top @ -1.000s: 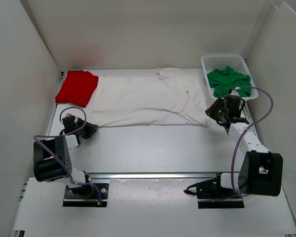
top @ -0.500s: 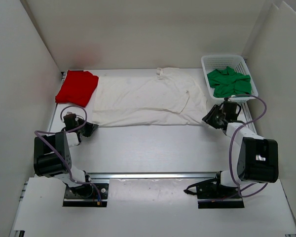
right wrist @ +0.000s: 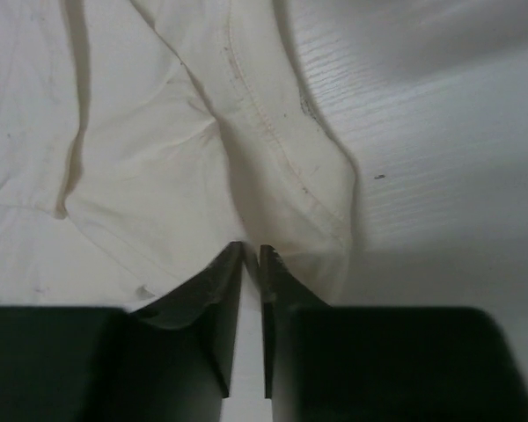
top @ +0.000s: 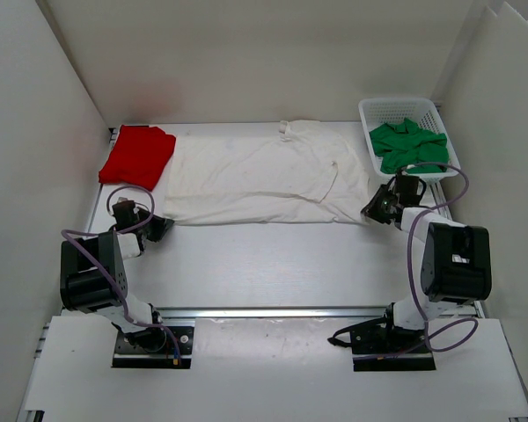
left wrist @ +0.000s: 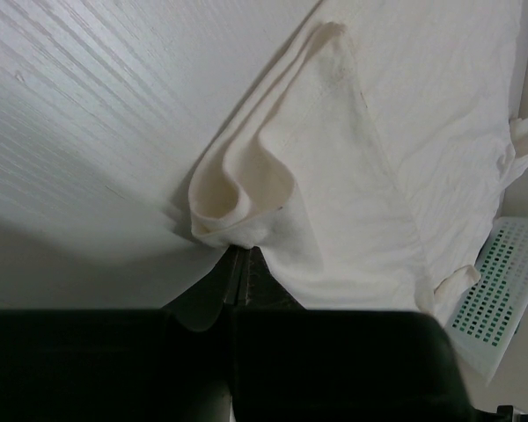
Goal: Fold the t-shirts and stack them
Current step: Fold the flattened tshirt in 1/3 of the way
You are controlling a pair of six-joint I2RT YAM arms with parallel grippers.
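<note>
Pinching both near corners of white t-shirt [top: 264,180], spread ahead, long axis left-right.
Top: left gripper [top: 161,229] at its left corner, right gripper [top: 371,211] at right. Left wrist: closed on cloth. Right wrist: jaws narrow on hem.

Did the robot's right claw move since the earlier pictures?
Yes. The right gripper has come down, in front of the basket, onto the near right corner of the white t-shirt.
</note>
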